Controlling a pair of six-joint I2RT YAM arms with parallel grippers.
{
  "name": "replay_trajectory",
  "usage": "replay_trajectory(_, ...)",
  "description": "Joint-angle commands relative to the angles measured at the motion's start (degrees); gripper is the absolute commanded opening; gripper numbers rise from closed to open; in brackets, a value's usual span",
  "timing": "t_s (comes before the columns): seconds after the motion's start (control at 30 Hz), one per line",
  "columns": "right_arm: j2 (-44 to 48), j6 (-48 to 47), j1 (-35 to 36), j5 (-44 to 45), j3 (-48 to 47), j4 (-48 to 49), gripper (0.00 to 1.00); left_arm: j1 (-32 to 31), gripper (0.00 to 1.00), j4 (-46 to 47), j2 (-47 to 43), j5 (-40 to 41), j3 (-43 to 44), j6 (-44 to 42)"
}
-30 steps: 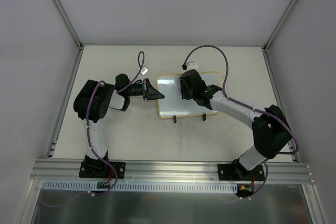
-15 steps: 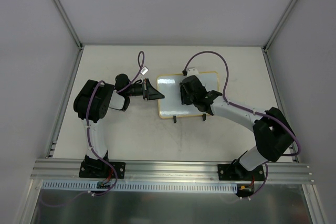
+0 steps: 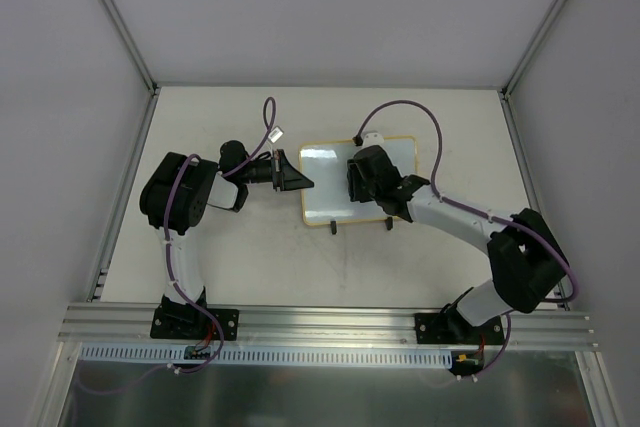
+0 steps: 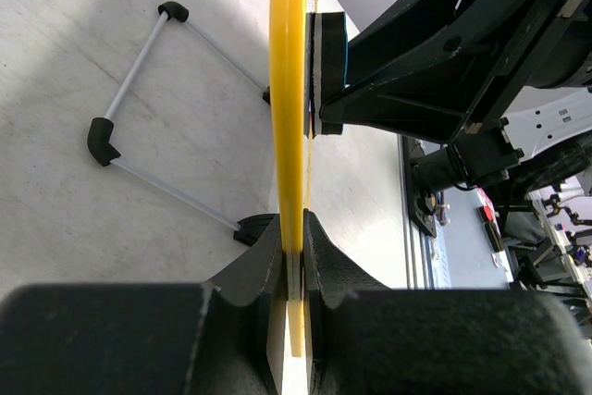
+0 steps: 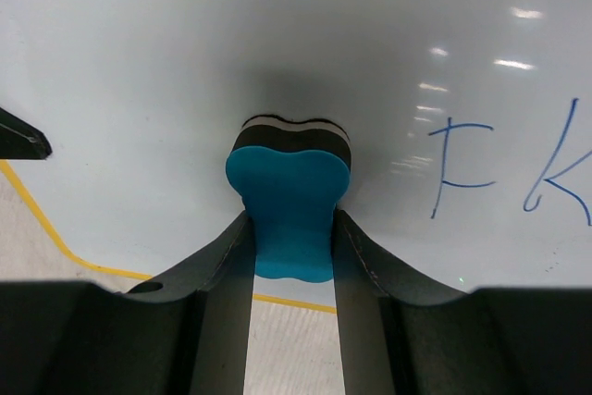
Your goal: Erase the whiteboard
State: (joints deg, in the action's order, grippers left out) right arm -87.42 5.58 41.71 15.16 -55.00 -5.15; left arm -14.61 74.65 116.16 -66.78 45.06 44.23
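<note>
The whiteboard [image 3: 322,192] lies just right of centre in the top view, on the pale surface [image 3: 250,257], with its two black feet [image 3: 334,228] along its lower edge. The left pincer [image 3: 303,185] reaches in from the left of the frame and is clamped on the board's left rim. In the left wrist view its jaws are pressed together on the thin yellow frame [image 4: 289,90]. The right pincer [image 5: 293,228] sits over the middle of the board and grips a blue eraser [image 5: 289,187] between its two fingers. The eraser's dark felt face is pressed against the glossy white panel [image 5: 185,62]. Blue handwriting [image 5: 462,168] shows at the right of the right wrist view, beside the eraser but apart from it.
</note>
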Motion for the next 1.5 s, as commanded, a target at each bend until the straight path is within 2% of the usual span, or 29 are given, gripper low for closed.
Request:
replay_trajectory(0.0,1.98,0.48,-3.03,0.05,2.44,-0.66,0.11,-1.21,0.0,21.68,-2.16,-2.3,-0.59,-2.83)
replay_trajectory(0.97,8.32,2.5,-16.49,-0.22,11.41,-0.22,0.09,-1.3,0.0,21.68,-2.69,-2.39,-0.76,-3.01)
replay_trajectory(1.47,10.68,2.33,-22.11,-3.03,12.64,-0.21,0.08,-1.3,0.0,21.68,-2.6,-2.47,-0.76,-3.09)
